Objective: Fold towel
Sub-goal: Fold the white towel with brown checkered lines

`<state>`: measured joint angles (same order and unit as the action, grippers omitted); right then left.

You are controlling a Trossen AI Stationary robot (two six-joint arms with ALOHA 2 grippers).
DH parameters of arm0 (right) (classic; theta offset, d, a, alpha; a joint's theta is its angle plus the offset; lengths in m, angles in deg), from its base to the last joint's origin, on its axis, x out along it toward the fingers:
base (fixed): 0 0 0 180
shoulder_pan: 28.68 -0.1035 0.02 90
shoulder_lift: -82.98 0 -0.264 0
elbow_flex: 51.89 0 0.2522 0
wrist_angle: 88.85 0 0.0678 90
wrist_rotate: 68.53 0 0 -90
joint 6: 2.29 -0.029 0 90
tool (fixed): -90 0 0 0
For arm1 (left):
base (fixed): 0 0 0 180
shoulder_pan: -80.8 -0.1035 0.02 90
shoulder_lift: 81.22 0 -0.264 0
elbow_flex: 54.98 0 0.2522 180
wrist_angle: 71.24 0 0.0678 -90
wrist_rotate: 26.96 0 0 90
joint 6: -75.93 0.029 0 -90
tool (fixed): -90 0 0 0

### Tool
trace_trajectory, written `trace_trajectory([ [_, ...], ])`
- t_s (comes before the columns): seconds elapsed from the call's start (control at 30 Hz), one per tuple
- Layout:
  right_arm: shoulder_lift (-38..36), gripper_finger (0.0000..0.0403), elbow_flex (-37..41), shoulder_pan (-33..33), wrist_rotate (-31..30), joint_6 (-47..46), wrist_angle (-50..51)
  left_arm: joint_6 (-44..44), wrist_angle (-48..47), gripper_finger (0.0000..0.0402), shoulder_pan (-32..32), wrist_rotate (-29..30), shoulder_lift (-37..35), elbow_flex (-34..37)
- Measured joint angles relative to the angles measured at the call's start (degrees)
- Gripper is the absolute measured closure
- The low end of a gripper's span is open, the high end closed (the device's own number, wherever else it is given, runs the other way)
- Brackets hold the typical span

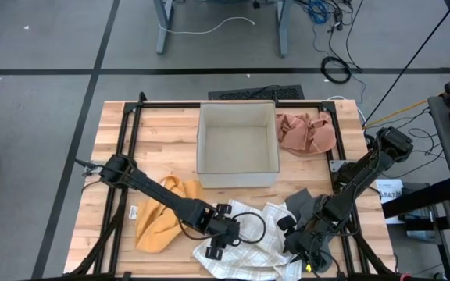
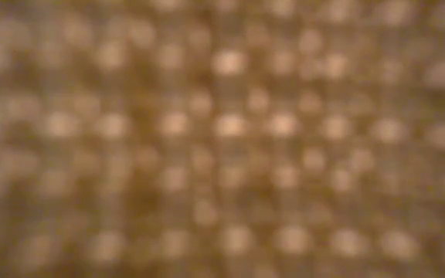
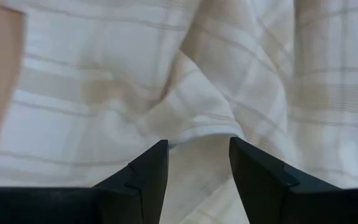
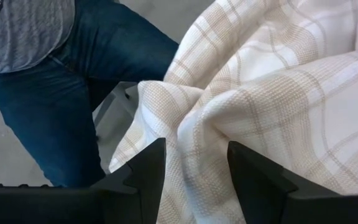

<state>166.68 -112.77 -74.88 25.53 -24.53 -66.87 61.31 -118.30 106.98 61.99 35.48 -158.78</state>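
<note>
Both arms reach low over the near edge: left gripper (image 1: 219,240) released, fingers apart above the checked towel (image 1: 248,242); right gripper (image 1: 301,248) open at its fold.

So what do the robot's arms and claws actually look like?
Both arms are dark, nearly black, built of slim jointed segments. The left arm carries a black cable looping near its wrist; the right arm has a bulkier block at its upper joint. The left gripper and right gripper each end in two flat, matte black fingers with angular, stepped edges. No markings show on them.
</note>
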Motion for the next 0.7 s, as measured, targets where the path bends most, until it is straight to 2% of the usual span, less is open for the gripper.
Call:
trace_trajectory([
  [0.4,0.02,0.0239,0.0,-0.04,0.5,-2.04,0.68,-1.45,0.48,0.0225,0.74,-2.15,1.95,0.02],
  [0.7,0.02,0.0239,0.0,-0.08,0.55,-2.62,1.37,-1.09,0.67,0.0225,0.73,-8.34,5.63,0.09],
])
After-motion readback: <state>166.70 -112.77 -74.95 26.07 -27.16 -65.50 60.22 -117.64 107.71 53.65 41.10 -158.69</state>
